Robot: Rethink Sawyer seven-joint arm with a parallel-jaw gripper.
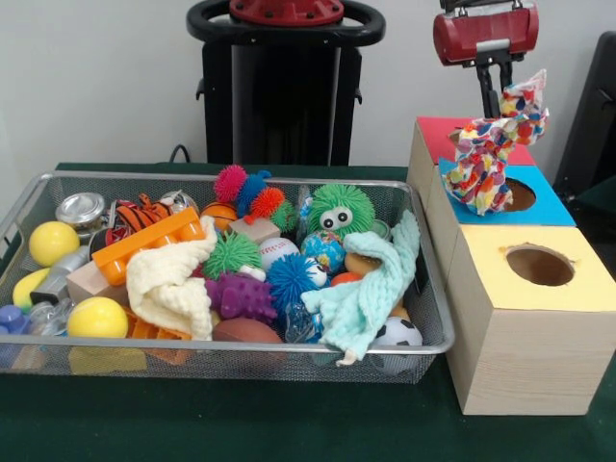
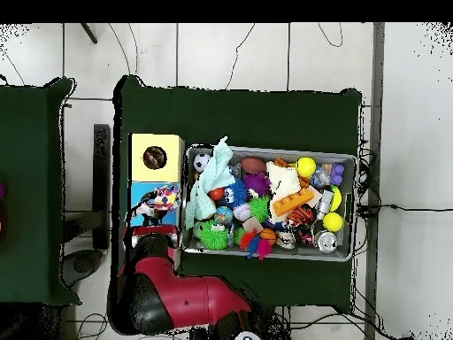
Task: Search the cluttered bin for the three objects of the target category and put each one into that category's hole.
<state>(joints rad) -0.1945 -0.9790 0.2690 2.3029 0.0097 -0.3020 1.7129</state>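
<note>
bin [image 1: 29,207]: mint cloth [image 1: 371,289] draped over rim beside boxes
gripper [image 1: 493,101]: clamped on confetti-print cloth [image 1: 496,154], hanging over blue box's hole [image 1: 520,195]

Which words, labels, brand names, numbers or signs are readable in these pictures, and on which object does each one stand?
No readable text in either view.
The boxes with coloured tops carry no lettering.
The toys in the wire bin show patterns only; the small globe-like ball has markings too small to read.
The patterned cloth hanging from the claw bears coloured spots, no writing.
</note>
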